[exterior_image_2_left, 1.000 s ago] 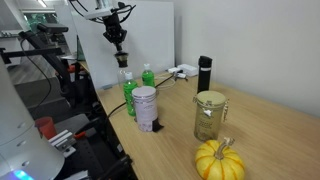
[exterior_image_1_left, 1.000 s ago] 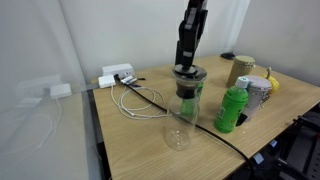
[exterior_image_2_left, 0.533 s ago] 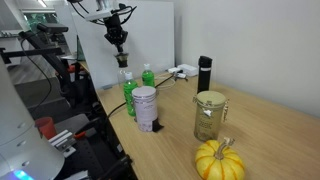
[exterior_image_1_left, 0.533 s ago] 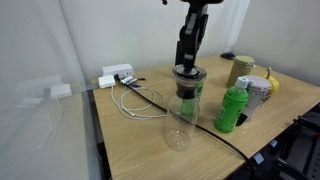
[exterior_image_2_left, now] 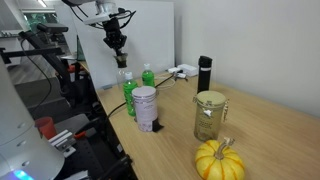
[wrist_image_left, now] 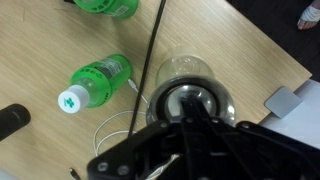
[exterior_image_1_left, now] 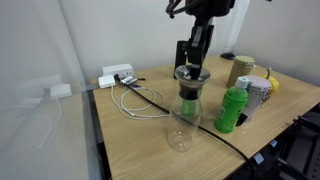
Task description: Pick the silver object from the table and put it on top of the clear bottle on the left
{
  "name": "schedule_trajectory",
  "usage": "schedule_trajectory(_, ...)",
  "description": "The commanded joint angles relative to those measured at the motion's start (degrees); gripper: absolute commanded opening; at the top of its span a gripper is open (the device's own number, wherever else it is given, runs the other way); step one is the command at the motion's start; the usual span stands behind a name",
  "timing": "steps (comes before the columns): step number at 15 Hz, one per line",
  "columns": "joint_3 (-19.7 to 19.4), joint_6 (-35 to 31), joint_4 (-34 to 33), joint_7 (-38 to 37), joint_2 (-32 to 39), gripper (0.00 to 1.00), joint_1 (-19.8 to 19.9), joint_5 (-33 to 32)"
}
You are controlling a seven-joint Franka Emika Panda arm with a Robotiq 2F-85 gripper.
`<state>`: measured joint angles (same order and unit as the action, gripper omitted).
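Observation:
The clear bottle [exterior_image_1_left: 183,112] stands near the table's front edge, its dark funnel top [exterior_image_1_left: 189,75] up. In the wrist view I look straight down into that top [wrist_image_left: 188,100]; a round silvery piece, the silver object [wrist_image_left: 205,97], lies in it. My gripper [exterior_image_1_left: 194,62] is down in the funnel top, with fingers nearly closed, most likely on the silver object. In an exterior view my gripper [exterior_image_2_left: 117,45] is above the bottle's neck [exterior_image_2_left: 124,72]. In the wrist view my fingers [wrist_image_left: 186,125] are a dark mass.
A green plastic bottle [exterior_image_1_left: 232,108] stands right beside the clear bottle and shows in the wrist view [wrist_image_left: 98,82]. A silver-white can [exterior_image_1_left: 259,92], a glass jar [exterior_image_1_left: 240,68], a black flask [exterior_image_2_left: 204,74] and a small pumpkin [exterior_image_2_left: 219,160] stand nearby. Cables [exterior_image_1_left: 140,100] cross the table.
My gripper has moved a little down into the bottle's funnel top. The bottle has not moved.

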<state>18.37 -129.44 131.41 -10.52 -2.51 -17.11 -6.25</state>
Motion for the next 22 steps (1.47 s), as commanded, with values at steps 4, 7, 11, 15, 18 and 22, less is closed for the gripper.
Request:
schedule_trajectory(4, 0.27, -2.21, 1.41, -1.57, 0.52, 0.01, -0.44, 0.48)
schedule_trajectory(7, 0.17, -2.35, 1.45, -2.22, 0.22, 0.38, -0.37, 0.48)
schedule_trajectory(11, -0.01, -3.35, 1.50, -3.18, -0.56, 0.66, -0.16, -0.11)
schedule_trajectory(15, -0.52, -4.36, 1.34, -4.23, -2.28, 0.93, 0.24, -0.74)
schedule_trajectory(18, -0.91, -4.77, 1.46, -5.00, -3.68, 1.00, 0.64, -0.91)
schedule_trajectory(22, -1.09, -3.43, 0.54, -4.55, -4.08, 1.00, 0.89, -0.02)
